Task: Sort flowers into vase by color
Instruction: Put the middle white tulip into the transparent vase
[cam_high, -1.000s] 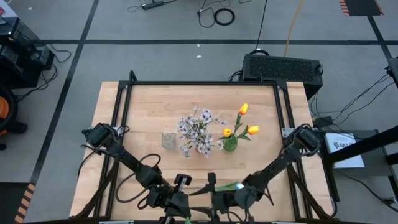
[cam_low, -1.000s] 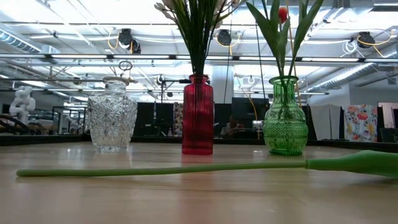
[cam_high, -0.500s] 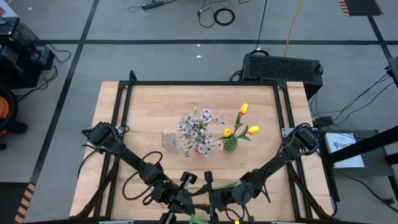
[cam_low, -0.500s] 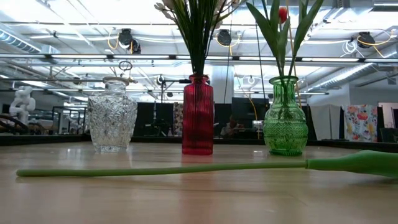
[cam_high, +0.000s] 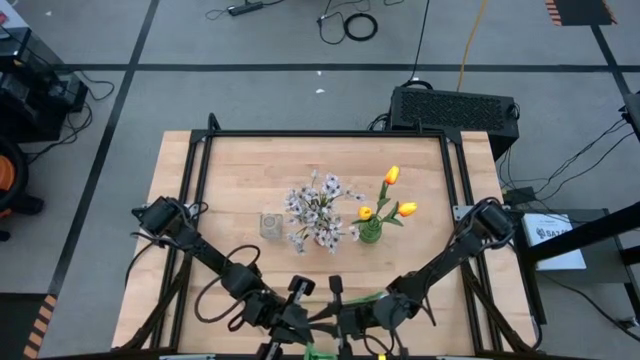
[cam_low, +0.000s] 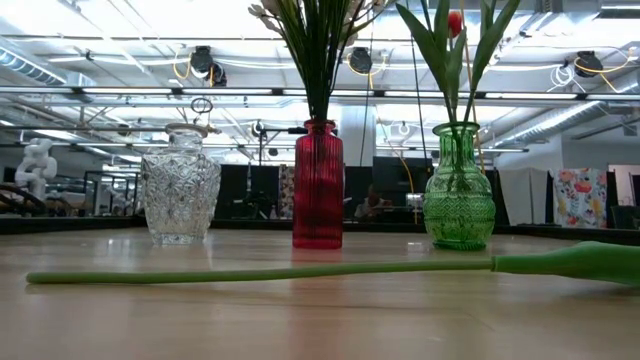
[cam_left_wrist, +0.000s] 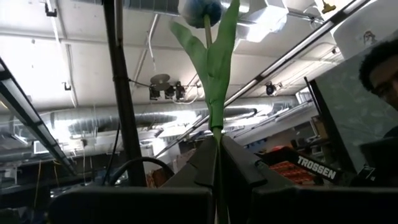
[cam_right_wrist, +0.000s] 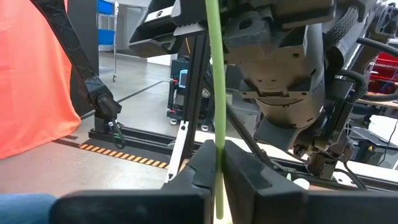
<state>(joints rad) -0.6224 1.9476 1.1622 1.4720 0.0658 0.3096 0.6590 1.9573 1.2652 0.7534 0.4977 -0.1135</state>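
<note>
Three vases lined up mid-table: clear glass vase (cam_low: 181, 198) at one end, red vase (cam_low: 318, 186) in the middle, green vase (cam_low: 459, 189) at the other end; pale pink-white blossom sprays (cam_high: 318, 210) stuffed in the red one, orange-yellow tulips (cam_high: 391, 192) in the green one, nothing visible in the clear one; all upright and well apart from each other.

Down at the near table edge, well away from the red vase, both grippers bunched together; left gripper (cam_left_wrist: 216, 163) pressed tight on the stem of a pale-blue tulip (cam_left_wrist: 200, 9), bloom sticking straight up past the fingers toward the ceiling in the left wrist view; right gripper (cam_right_wrist: 216, 163) also pinched shut on a thin green stem running between its fingers in its wrist view, with the left arm's body looming just behind; looks like the same flower, can't say for sure.

Another long green stem (cam_low: 270, 271) lying flat on the wood in front of the red vase, thicker green end off toward the green vase's side; bloom out of frame in the low view.

Person partly visible at the edge of the left wrist view.
</note>
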